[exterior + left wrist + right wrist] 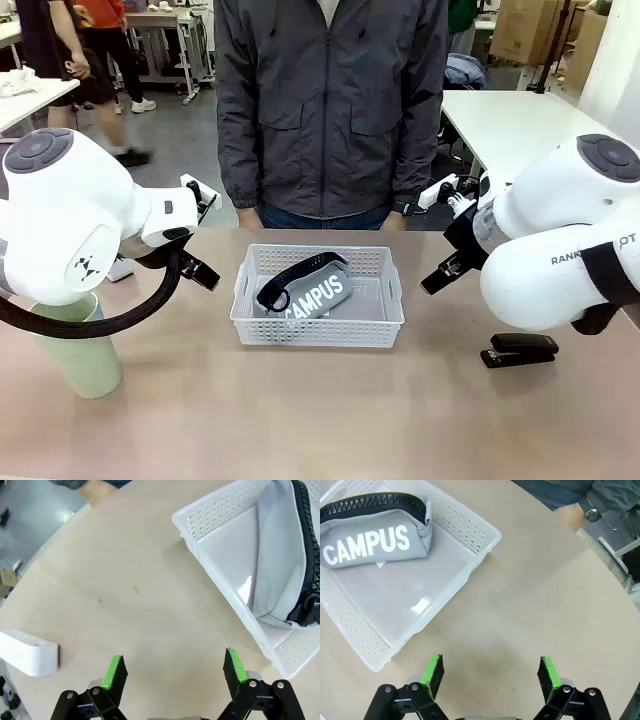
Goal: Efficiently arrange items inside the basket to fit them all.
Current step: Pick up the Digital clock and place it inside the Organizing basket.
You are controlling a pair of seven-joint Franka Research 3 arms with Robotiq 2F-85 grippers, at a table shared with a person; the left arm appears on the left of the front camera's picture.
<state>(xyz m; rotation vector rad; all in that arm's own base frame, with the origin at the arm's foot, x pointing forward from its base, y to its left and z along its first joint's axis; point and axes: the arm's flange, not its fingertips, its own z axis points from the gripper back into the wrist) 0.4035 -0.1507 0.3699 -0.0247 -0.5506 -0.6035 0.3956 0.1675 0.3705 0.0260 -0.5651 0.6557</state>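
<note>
Basket [318, 335] sits mid-table with the pouch [318, 293] lying inside. Our left gripper [175, 667] hovers left of it and our right gripper [490, 672] right of it, both with jaws wide apart and empty. We see the cup [75, 345] near left, the stapler [518, 350] near right, and the block [27, 652] on the table by our left gripper.

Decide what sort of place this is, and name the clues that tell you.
Probably a robotics lab or workshop: a white left arm and right arm share a table with a person, and another white worktable and cardboard boxes stand behind.
</note>
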